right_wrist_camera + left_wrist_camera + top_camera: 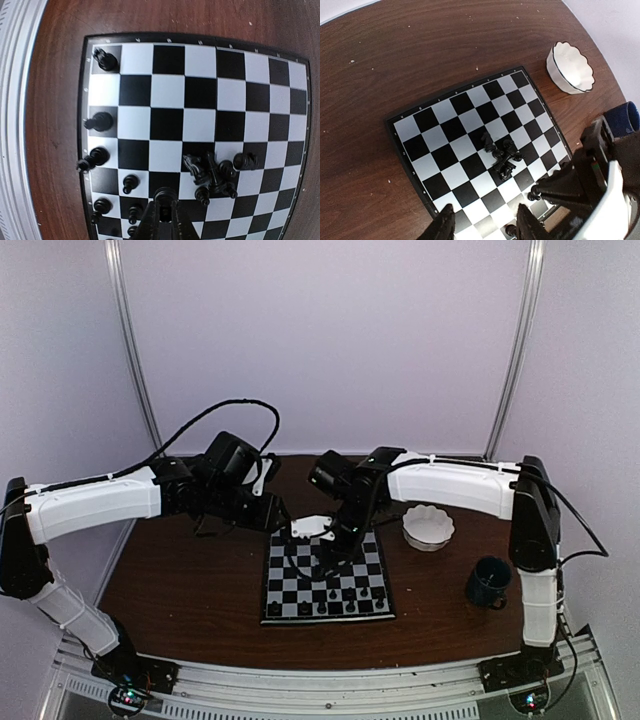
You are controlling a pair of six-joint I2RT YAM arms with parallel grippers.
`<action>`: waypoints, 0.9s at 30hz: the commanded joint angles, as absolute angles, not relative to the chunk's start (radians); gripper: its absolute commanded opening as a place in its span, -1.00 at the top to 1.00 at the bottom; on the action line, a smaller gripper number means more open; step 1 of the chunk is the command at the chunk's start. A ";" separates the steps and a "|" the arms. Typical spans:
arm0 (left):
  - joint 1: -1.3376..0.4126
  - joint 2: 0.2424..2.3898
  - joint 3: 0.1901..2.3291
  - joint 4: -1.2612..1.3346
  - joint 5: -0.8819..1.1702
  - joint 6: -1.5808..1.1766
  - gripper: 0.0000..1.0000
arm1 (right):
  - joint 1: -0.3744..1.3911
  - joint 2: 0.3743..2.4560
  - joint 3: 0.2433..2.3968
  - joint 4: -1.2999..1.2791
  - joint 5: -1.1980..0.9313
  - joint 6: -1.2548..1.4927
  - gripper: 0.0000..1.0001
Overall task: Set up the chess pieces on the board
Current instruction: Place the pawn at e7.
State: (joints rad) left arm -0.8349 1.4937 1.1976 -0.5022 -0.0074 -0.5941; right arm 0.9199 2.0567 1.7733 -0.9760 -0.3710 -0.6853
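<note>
We are holding the left tool (484,226) spread and empty above the board (455,130), leaving room, while the right tool (162,212) is sitting pressed together beside the chess pieces (215,172) heaped mid-board. Whether it is pinching one, we cannot tell. Others are standing along the near edge.

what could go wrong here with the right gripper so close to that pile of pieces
The shut right gripper hangs just beside the tangled heap of chess pieces mid-board; a sideways move could scatter them. One placed piece sits at the rim of the board and might get knocked off. The open left gripper hovers over the same board, so the arms may clash.
</note>
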 commanded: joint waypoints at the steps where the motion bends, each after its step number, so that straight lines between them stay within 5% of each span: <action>1: -0.834 1.476 1.203 -0.490 -0.021 -0.576 0.15 | 0.966 2.109 1.872 -1.040 -0.394 -0.691 0.88; 27: -0.834 1.456 1.183 -0.495 -0.036 -0.573 0.14 | 1.014 2.252 1.914 -1.098 -0.357 -0.698 0.85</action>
State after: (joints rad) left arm -0.8330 1.4761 1.1889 -0.5098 -0.0238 -0.5884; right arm 1.0069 2.2330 1.8946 -1.0897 -0.3752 -0.6968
